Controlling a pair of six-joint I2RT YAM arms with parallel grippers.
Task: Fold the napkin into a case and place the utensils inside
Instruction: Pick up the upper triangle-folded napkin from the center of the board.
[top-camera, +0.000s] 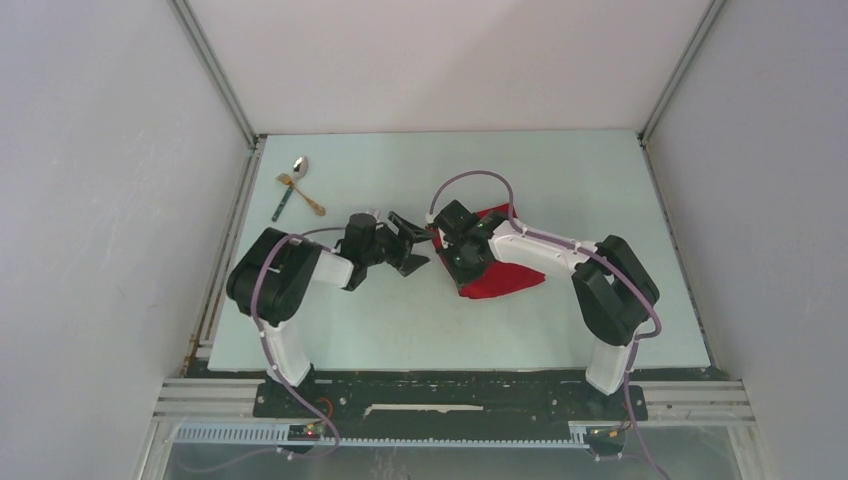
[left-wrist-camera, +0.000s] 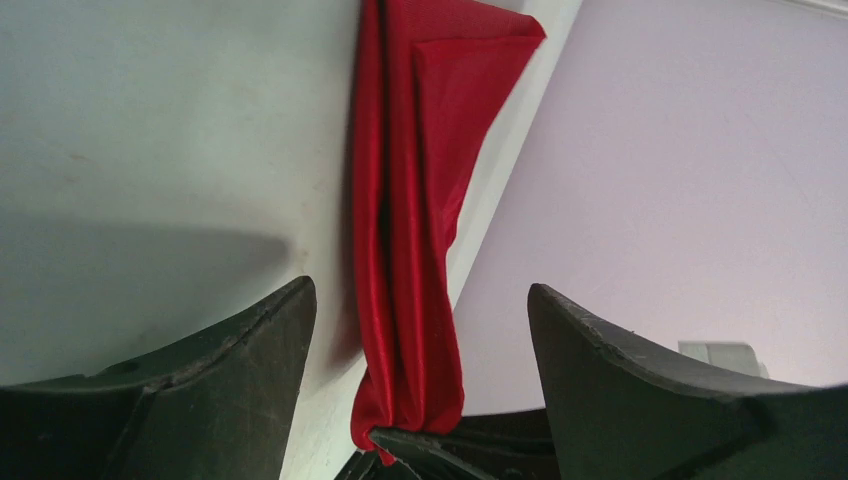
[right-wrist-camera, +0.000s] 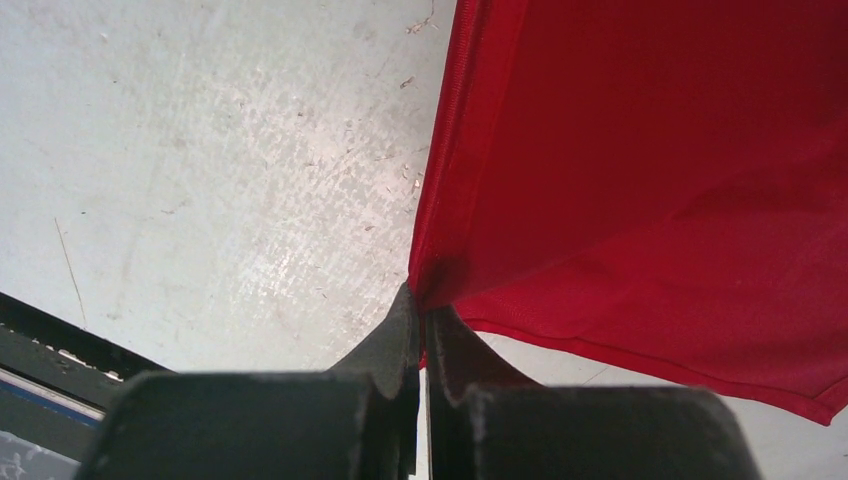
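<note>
The red napkin (top-camera: 508, 272) lies bunched on the table right of centre, partly under my right arm. My right gripper (top-camera: 443, 240) is shut on the napkin's left edge; in the right wrist view its jaws (right-wrist-camera: 422, 305) pinch the cloth (right-wrist-camera: 650, 150) and hold that edge off the table. My left gripper (top-camera: 418, 245) faces it, open, with the gathered cloth (left-wrist-camera: 420, 150) hanging between its wide-apart fingers (left-wrist-camera: 250, 350); I cannot tell whether they touch it. The teal-handled silver spoon (top-camera: 299, 165) and gold fork (top-camera: 303, 195) lie together at the far left.
The pale table (top-camera: 560, 180) is enclosed by white walls on the left, back and right. A metal rail (top-camera: 225, 240) runs along its left edge. The right gripper's dark fingertips (left-wrist-camera: 460, 445) show low in the left wrist view, clamping the cloth.
</note>
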